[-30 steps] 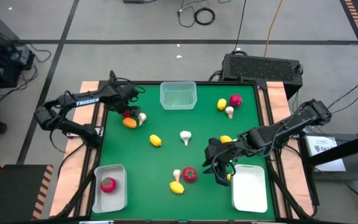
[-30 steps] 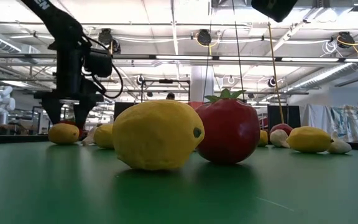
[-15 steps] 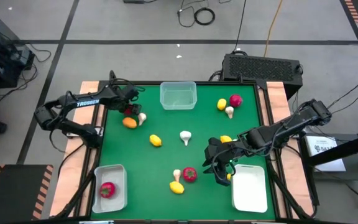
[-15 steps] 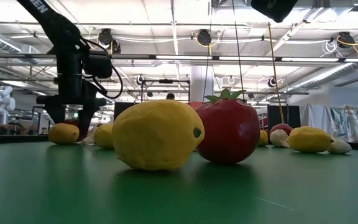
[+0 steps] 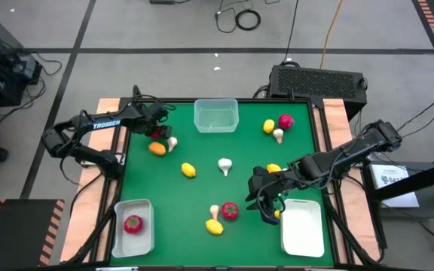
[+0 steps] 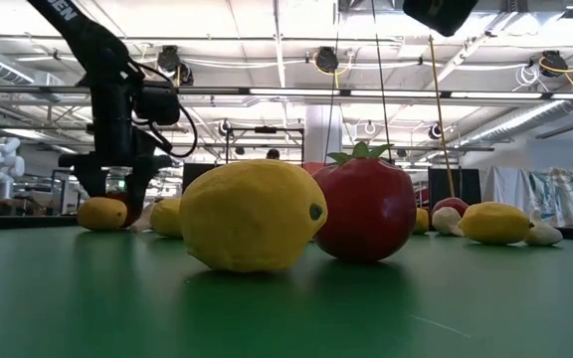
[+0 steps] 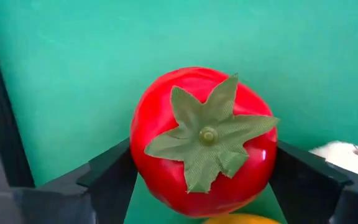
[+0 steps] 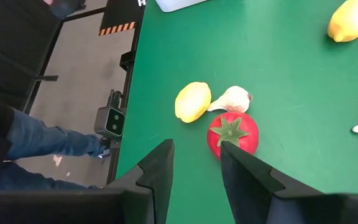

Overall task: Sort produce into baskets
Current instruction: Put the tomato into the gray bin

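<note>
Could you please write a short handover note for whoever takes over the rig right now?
Left claw: fingers either side of a red toy tomato at the mat's far left, closing.
Right claw: empty, hovering beside the near-right translucent white plastic tub.
Done: one red piece in the near-left tub.
Left: far tub empty; lemons, garlic bulbs and tomatoes lie loose on the green mat.

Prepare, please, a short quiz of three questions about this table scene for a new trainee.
1. True or false: the left basket holds a lemon.
2. What does the left gripper reach around? A lemon, B tomato, C garlic bulb.
3. Complete: the table carries ___ baskets.

Key: 1 false, it holds a red piece. 2 B, the tomato. 3 three.
</note>
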`<action>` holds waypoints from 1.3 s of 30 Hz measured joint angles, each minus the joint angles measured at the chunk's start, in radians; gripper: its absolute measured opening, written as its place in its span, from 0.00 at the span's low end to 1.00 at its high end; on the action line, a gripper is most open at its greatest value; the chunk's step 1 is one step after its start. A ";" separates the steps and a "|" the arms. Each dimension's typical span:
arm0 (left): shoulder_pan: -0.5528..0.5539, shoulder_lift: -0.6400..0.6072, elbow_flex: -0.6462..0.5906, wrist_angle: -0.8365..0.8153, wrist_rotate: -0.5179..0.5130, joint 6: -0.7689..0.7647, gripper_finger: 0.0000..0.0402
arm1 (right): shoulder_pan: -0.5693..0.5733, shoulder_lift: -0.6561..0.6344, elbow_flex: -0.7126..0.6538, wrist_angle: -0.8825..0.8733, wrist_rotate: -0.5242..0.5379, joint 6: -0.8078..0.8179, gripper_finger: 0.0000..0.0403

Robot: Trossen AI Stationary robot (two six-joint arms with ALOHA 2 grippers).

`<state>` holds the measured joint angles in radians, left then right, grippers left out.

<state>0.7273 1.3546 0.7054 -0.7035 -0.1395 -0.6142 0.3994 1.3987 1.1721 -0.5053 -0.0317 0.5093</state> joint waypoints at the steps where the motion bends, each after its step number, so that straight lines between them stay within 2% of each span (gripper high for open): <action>1: -0.001 -0.004 0.005 -0.010 0.016 0.000 0.79 | 0.001 0.000 0.000 0.000 0.000 0.000 0.31; 6: -0.022 -0.050 0.070 -0.117 0.053 0.025 0.80 | 0.001 0.000 0.000 0.001 0.000 -0.006 0.31; 11: -0.054 -0.163 0.174 -0.258 0.077 0.023 0.80 | 0.001 0.000 0.000 0.013 0.000 -0.025 0.31; 16: -0.170 -0.308 0.231 -0.330 0.270 -0.038 0.80 | 0.001 0.000 0.000 0.014 0.000 -0.025 0.31; 18: -0.254 -0.362 0.232 -0.330 0.327 -0.106 0.80 | 0.001 0.000 0.000 0.015 0.004 -0.025 0.31; 23: -0.537 -0.435 0.232 -0.315 0.344 -0.303 0.80 | 0.001 0.000 0.000 0.049 0.015 -0.059 0.31; 26: -0.734 -0.439 0.232 -0.233 0.378 -0.386 0.80 | 0.001 0.000 0.000 0.096 0.035 -0.099 0.31; 31: -1.054 -0.394 0.232 -0.037 0.370 -0.537 0.80 | -0.014 0.000 0.000 0.175 0.040 -0.164 0.31; 35: -1.259 -0.321 0.232 -0.011 0.351 -0.650 0.80 | -0.033 0.000 0.000 0.215 0.040 -0.185 0.31; 39: -1.416 -0.251 0.232 -0.001 0.352 -0.719 0.80 | -0.051 0.000 0.000 0.227 0.039 -0.186 0.31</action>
<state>-0.6884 1.1039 0.9371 -0.7050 0.2122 -1.3329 0.3488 1.3991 1.1721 -0.2781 0.0076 0.3234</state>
